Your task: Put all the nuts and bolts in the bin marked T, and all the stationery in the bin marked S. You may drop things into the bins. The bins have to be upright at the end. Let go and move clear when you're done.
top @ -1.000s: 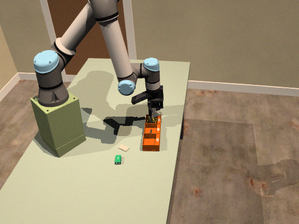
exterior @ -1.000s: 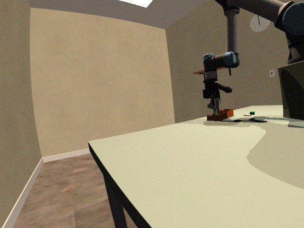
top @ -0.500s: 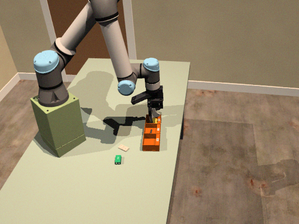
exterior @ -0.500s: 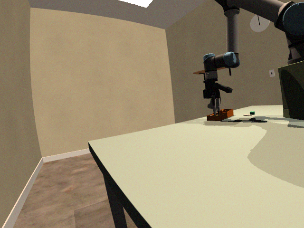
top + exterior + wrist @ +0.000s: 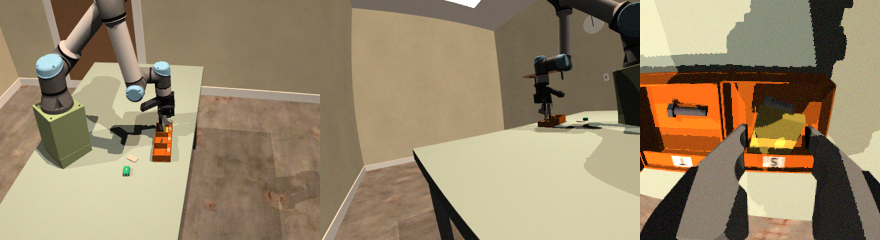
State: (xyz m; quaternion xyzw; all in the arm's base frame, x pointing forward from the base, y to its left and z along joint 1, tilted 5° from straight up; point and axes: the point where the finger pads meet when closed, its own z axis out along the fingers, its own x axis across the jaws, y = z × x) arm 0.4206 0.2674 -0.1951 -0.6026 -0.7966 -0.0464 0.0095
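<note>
Over bin S (image 5: 774,162): pincer (image 5: 776,142) slightly parted, empty; yellow block (image 5: 777,131) lying loose inside.

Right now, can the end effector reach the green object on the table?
Probably yes: the green object lies in the open, apart from the beige card and the orange bins, with nothing over it.

orange bins (image 5: 161,155), yellow block (image 5: 777,130), green block (image 5: 126,171)
</note>
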